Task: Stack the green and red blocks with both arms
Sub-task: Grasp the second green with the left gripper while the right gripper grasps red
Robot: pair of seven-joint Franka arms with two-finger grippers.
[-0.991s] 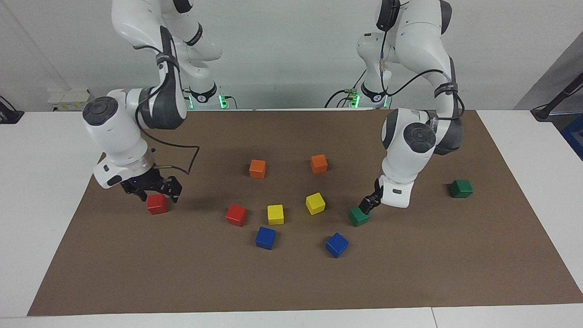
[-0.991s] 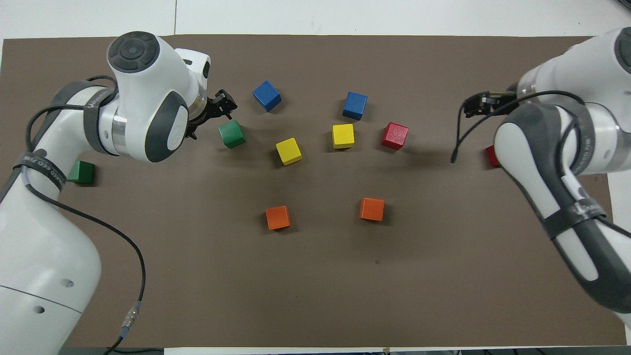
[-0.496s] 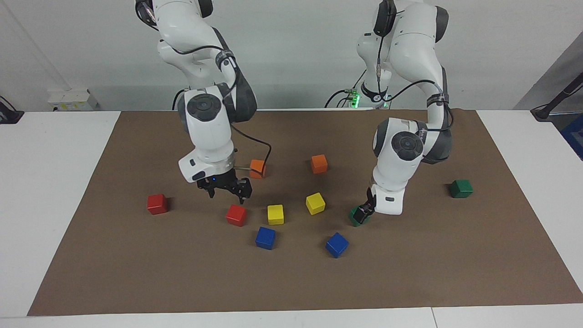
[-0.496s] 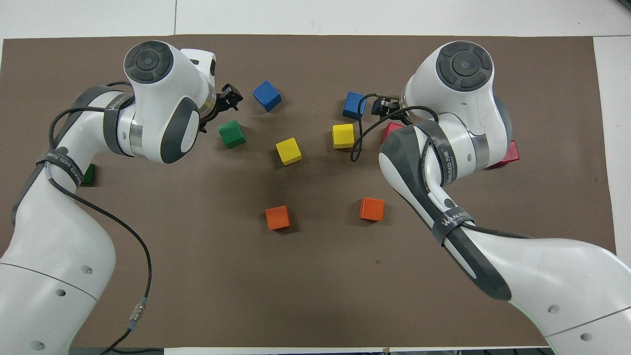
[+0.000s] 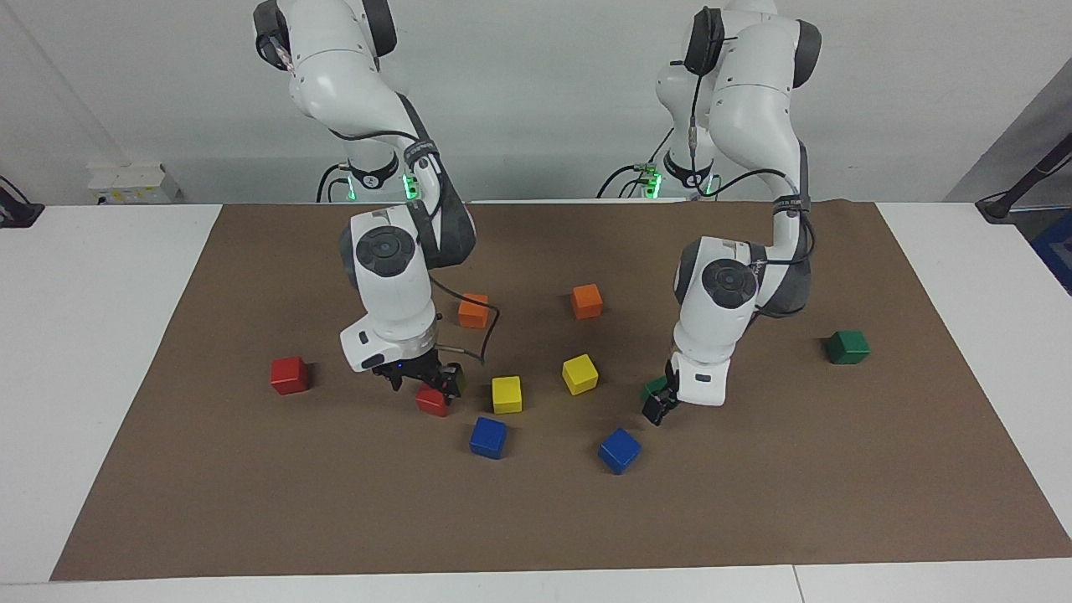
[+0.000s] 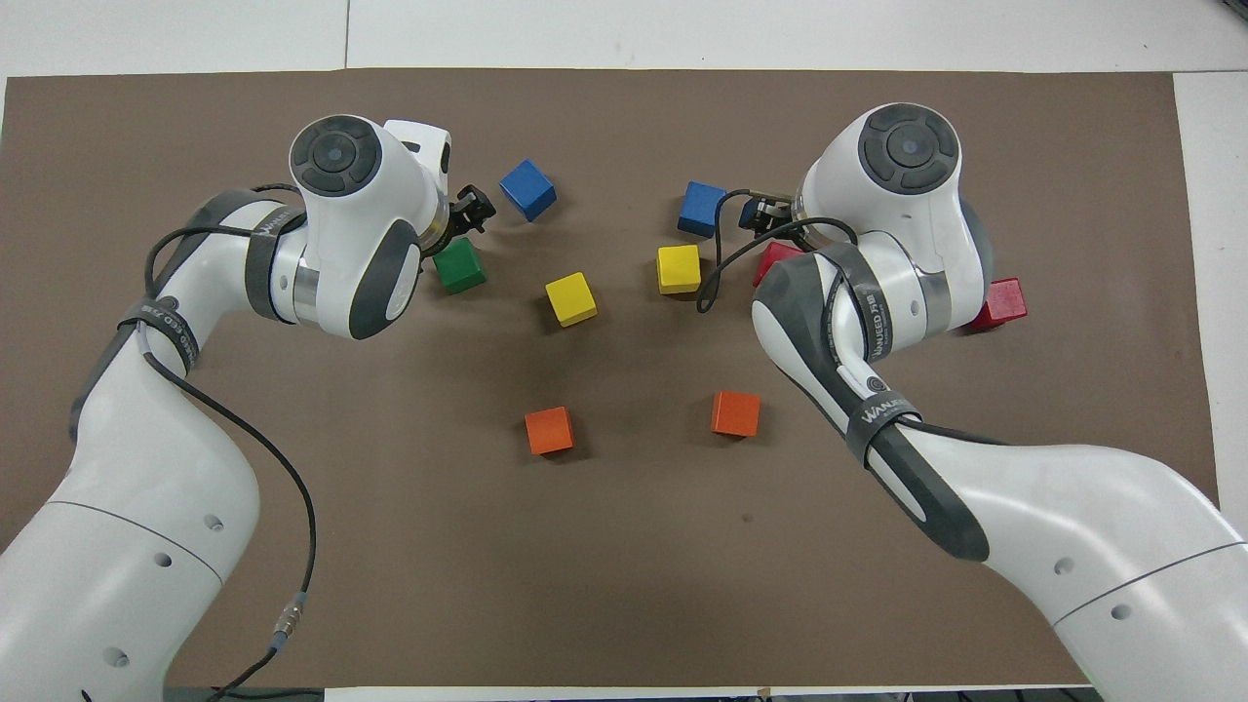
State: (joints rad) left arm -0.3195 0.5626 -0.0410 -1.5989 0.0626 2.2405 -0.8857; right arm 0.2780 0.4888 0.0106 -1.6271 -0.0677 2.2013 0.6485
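- Facing view: no stack exists yet; all four task cubes sit singly on the brown mat [image 5: 251, 502].
- Facing view: the right gripper [image 5: 417, 378] is low at the inner red block [image 5: 432, 401], its spread fingers still above the block with nothing lifted. The outer red block [image 5: 289, 374] lies alone at nine o'clock from it, toward the right arm's end of the table.
- Facing view: the left gripper [image 5: 659, 404] is down at the inner green block [image 5: 654, 388], which is mostly hidden by it. The fingers stand apart, and I cannot tell whether they touch the block. The outer green block [image 5: 847, 346] sits at about three o'clock from it, well apart.
- Overhead view: the inner green block [image 6: 458, 266] peeks out at five o'clock from the left wrist, with the left gripper [image 6: 475, 208] just above it in the view.
- Overhead view: the inner red block [image 6: 773, 259] is half covered by the right arm, and the outer red block [image 6: 1000, 302] shows at four o'clock from it.
- Judgement: this is the first pick on each side. Grasping, carrying and placing both colours all remain.
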